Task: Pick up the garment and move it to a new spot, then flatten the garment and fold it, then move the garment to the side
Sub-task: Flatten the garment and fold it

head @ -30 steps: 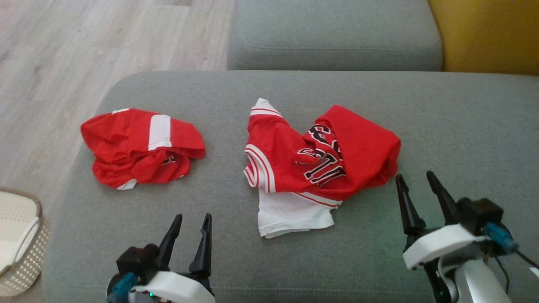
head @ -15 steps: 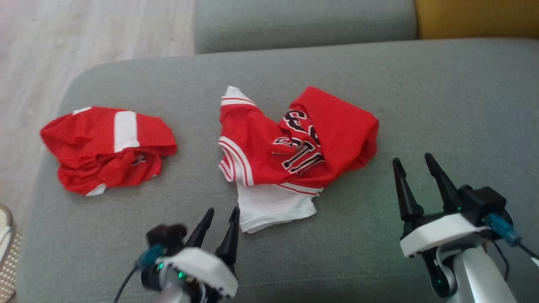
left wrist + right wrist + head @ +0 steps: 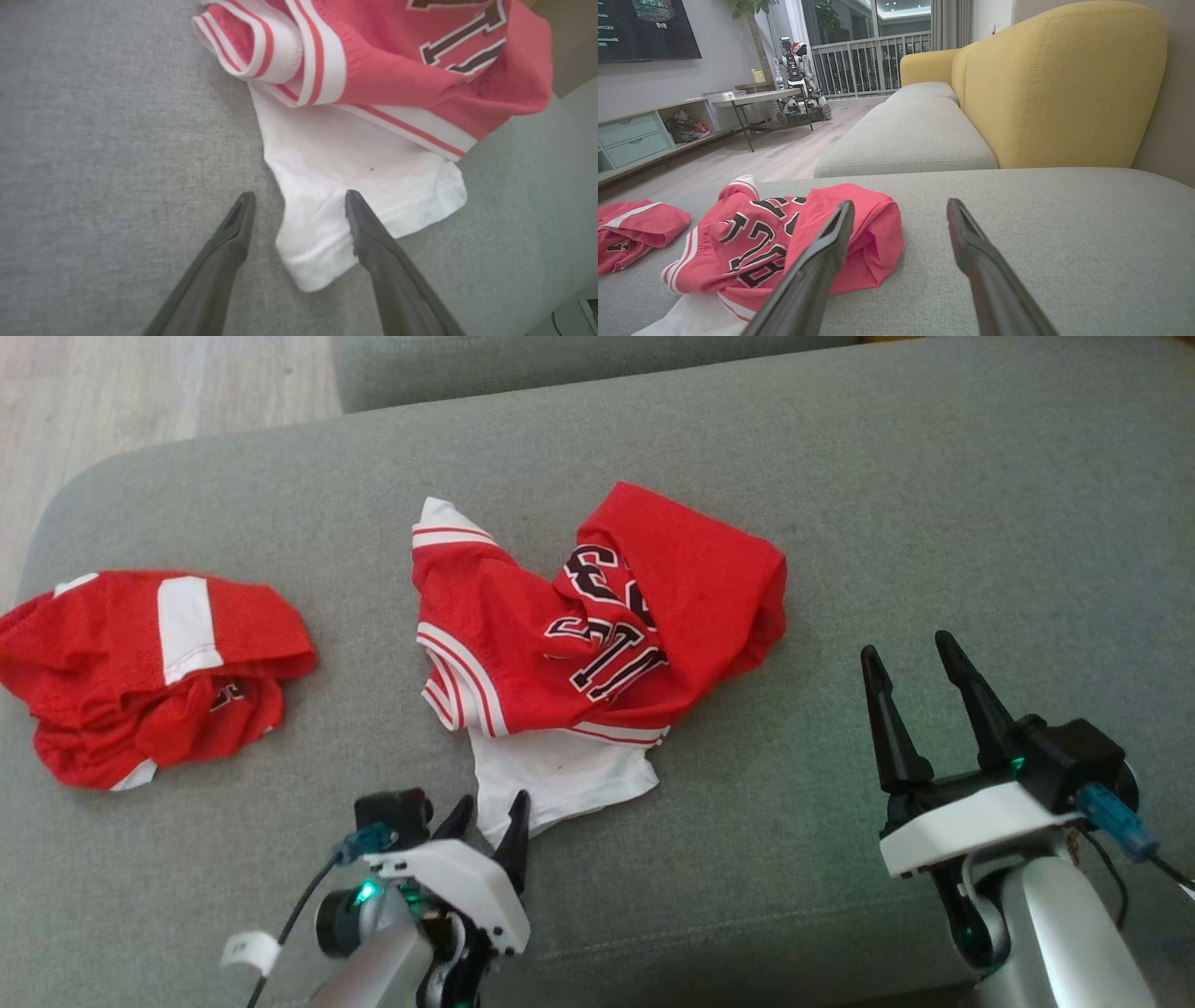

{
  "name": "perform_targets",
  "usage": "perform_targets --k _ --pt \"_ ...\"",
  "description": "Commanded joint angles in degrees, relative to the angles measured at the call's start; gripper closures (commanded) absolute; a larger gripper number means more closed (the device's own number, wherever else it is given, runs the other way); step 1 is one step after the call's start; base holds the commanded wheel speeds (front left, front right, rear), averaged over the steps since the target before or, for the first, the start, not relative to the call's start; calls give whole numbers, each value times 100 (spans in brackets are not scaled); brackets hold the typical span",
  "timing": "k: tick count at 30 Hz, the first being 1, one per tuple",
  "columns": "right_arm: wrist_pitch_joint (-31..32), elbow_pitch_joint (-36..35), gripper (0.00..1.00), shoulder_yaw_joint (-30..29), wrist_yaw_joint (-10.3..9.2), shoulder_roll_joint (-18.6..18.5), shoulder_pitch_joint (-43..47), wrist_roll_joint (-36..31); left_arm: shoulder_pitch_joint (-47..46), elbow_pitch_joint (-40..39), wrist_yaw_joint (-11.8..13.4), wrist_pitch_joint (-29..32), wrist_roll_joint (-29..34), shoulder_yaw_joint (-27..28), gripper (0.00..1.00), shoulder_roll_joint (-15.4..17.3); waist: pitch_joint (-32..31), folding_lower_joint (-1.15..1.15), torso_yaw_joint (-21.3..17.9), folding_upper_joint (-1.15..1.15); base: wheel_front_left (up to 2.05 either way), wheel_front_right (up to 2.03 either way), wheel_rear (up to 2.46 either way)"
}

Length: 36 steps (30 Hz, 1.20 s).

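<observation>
Two red garments lie on the grey sofa [image 3: 840, 476]. The one being worked is the jersey [image 3: 672, 588], bunched in the middle with its white flap [image 3: 560, 775] spilling toward the robot. This looks like the flattening step. The left gripper [image 3: 492, 803] sits low at the flap's near corner, fingers apart, one over the cushion and one over the cloth, not yet closed. Next it needs to settle a touch lower and pinch the white layer without snagging the cushion. The right gripper [image 3: 907, 649] hovers to the jersey's right, fingers spread, holding nothing. A second ago the left gripper was well left of the flap, and now it is right up at it. The head camera has swung too, so the other garment [image 3: 149, 672] nearing the frame's edge is no real move.
</observation>
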Motion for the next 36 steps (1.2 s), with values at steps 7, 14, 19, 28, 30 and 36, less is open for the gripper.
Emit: perform_targets --k 7,14,19,28,30,36 --pt "-42 -226 0 73 -2 1 -238 -64 -484 180 -85 -136 -378 -222 100 15 10 0 51 0 0 0 0" --pt "-46 -144 0 -49 -2 1 -195 -53 -577 -35 70 -377 -266 270 100 112 -156 0 283 0 0 0 0" --pt "-49 -18 0 -112 -2 1 -129 -19 -74 -1357 350 -385 479 1329 100 309 -339 0 550 0 0 0 0" --pt "-15 467 0 -189 -2 1 -25 -54 1113 -1704 269 -383 1083 1743 100 181 -647 0 889 0 0 0 0" --pt "11 585 0 -215 -2 1 -30 -60 1164 -1444 246 -350 1116 1595 100 152 -676 0 919 0 0 0 0" --pt "15 807 0 -306 -2 1 -75 -1 1030 -1173 272 -353 1221 1397 0 85 -670 0 1069 0 0 0 0"
